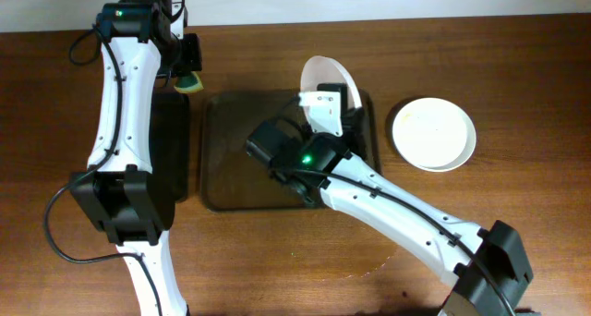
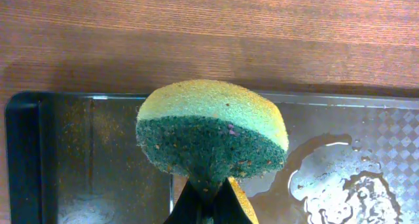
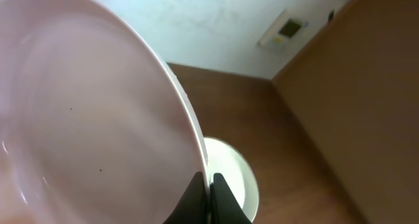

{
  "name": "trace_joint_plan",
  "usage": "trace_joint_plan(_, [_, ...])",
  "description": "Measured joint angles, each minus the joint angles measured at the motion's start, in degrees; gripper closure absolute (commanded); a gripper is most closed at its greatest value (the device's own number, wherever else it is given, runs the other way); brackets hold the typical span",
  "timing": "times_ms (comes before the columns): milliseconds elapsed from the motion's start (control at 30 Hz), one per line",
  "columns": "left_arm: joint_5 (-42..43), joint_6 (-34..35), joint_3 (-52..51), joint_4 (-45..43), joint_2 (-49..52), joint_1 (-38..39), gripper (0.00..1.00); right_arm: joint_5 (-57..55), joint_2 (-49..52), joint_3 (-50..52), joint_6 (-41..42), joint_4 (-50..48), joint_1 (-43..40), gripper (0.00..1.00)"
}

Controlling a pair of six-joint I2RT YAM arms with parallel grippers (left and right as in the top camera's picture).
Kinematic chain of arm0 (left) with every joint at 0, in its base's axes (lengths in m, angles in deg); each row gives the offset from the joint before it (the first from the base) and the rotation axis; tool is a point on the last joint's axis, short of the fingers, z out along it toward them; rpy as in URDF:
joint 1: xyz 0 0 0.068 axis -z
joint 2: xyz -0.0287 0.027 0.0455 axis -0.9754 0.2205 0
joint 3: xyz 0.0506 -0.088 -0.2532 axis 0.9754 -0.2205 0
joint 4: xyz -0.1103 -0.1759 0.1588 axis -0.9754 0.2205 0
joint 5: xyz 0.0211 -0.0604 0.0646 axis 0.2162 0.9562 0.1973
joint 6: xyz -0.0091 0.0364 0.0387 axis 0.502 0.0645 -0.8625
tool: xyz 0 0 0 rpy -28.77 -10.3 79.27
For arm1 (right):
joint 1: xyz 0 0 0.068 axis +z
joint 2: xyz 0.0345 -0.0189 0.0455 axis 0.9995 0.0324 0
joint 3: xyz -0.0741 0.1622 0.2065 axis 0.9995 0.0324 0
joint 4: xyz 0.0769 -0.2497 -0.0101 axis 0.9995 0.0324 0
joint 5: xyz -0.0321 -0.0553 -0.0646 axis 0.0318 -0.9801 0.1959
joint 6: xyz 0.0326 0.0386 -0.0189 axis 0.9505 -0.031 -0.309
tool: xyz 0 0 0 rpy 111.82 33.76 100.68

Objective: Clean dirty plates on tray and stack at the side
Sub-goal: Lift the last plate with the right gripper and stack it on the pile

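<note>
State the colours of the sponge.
The sponge is yellow over a dark green scouring layer, clearest in the left wrist view.

Robotics lab: two white arms (image 1: 125, 85) over a wooden table (image 1: 517, 57), plain wall (image 3: 216, 27)

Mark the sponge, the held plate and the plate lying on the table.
sponge (image 2: 211, 144), left wrist view, dark green scouring side.
held plate (image 3: 85, 132), right wrist view, middle of its broad face.
plate on the table (image 1: 434, 133), overhead view, its centre.

The claw (image 3: 209, 186) pinches the rim of 1 tilted white plate (image 3: 85, 132); a 2nd plate (image 3: 232, 178) lies on the desk (image 3: 252, 106) beyond.
</note>
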Motion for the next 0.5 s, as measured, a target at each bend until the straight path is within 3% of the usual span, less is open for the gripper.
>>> trace_joint_plan(167, [0.0,0.0,0.0,-1.0,0.0,0.0,0.99,13.5,-7.6,0.0,9.2,7.5,-13.7,0.96])
trace_joint_plan(233, [0.0,0.0,0.0,-1.1,0.0,0.0,0.99,21.6,-12.4,0.0,6.2,7.7,-24.0,0.96])
trace_joint_plan(367, [0.0,0.0,0.0,-1.1,0.0,0.0,0.99,39.1,-12.2,0.0,-4.9,6.2,-43.4,0.96])
trace_joint_plan(500, [0.0,0.0,0.0,-1.4,0.0,0.0,0.99,48.9,-6.2,0.0,-11.5,3.6,-54.5,0.96])
